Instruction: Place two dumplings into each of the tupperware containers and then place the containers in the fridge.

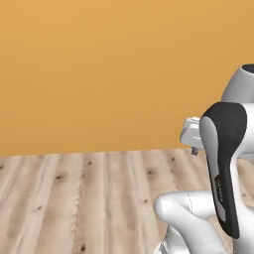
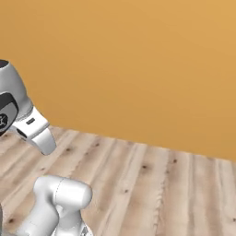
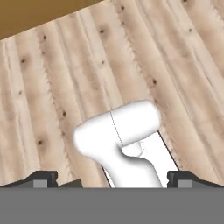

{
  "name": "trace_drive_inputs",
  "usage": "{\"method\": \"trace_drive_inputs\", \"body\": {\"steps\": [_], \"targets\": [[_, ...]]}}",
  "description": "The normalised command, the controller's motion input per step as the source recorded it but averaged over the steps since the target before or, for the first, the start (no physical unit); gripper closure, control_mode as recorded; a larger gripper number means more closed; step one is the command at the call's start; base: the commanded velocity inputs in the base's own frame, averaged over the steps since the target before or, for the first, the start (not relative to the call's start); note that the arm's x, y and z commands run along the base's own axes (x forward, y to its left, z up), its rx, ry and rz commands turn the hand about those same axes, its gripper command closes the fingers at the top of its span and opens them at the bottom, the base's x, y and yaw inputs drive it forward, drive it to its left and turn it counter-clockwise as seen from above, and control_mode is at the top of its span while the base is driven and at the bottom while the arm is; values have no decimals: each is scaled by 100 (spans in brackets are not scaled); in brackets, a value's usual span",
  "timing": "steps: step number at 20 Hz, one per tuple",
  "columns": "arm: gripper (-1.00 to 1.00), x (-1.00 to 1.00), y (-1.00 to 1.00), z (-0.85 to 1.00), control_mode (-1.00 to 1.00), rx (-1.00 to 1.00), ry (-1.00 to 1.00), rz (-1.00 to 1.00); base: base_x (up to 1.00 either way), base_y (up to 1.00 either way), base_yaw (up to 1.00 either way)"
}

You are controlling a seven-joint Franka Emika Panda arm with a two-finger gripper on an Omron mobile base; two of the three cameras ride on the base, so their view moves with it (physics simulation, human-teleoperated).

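Orange-tan wall (image 1: 99, 74), flat and plain, takes up the upper part of the left base view. Below it lies a pale wooden plank floor (image 1: 74, 198) with dark knots, its boards running away towards the foot of that wall. At the right edge of this view the white arm with dark joints (image 1: 225, 168) rises from the floor side and bends upward in front of the wall. A small white part of its far end juts towards the wall's base line, half hidden behind the dark joint cover.

From the right base view the same wall runs slantwise, its foot dropping from left to right, and the planks spread below it. The arm stands at the left edge, one rounded white link low over the boards and a grey-white link higher up against the wall.

Looking along the hand, the two-finger gripper (image 3: 113, 179) points down at the planks, with a strip of the wall in the top left corner. Its two small dark finger tips (image 3: 41, 178) stand at opposite sides of the bottom of the view, spread wide apart with nothing clamped, floorboards lying beyond them towards the wall
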Motion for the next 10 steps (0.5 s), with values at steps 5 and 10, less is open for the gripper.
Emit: {"method": "trace_drive_inputs", "body": {"steps": [5, 10], "targets": [[-100, 0, 0, 0, 100, 0, 0, 0, 100, 0, 62], [-100, 0, 0, 0, 100, 0, 0, 0, 97, 0, 77]]}}
